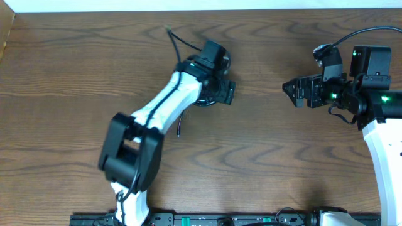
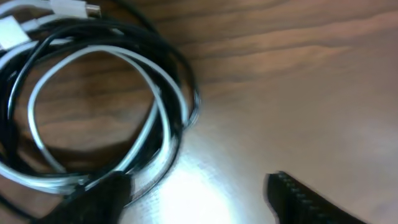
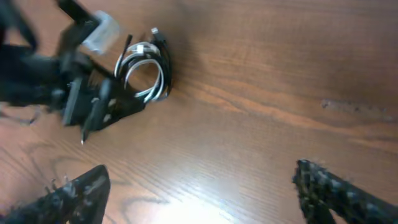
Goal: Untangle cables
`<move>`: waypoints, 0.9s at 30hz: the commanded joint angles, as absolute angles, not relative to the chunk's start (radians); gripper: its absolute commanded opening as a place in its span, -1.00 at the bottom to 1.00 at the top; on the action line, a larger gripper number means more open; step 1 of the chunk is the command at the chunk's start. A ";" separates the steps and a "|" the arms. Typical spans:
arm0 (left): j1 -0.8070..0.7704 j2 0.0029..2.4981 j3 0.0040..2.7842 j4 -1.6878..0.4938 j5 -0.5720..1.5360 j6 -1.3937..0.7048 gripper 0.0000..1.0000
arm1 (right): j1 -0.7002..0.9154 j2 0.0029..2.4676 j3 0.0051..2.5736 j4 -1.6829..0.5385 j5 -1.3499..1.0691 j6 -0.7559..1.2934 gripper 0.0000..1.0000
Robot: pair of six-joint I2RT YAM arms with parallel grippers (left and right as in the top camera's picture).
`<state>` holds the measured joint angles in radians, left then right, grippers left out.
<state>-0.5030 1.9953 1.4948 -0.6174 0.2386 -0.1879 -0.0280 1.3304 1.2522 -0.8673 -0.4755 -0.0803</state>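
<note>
The cables [image 2: 93,112] are a small coil of thin black and white cords with white plug ends at the top left of the left wrist view. My left gripper [image 2: 199,202] is open just above the table. Its left finger overlaps the coil's lower edge, and its right finger is over bare wood. In the overhead view the left gripper [image 1: 220,93] covers most of the coil, and the left arm's own black cord loops up and to the left. The coil also shows in the right wrist view [image 3: 146,71]. My right gripper [image 1: 289,88] is open and empty, well to the right of the coil.
The wooden table [image 1: 75,75] fills the views. A thin black cord end [image 1: 179,125] lies below the left arm's forearm. The right arm's own thick black cord [image 1: 364,31] loops above its wrist. The table's far edge runs along the top of the overhead view.
</note>
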 commanded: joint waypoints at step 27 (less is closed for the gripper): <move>-0.548 2.133 1.509 -0.491 -0.039 -0.380 -0.17 | -0.032 1.325 1.273 -0.910 -0.469 -0.075 0.69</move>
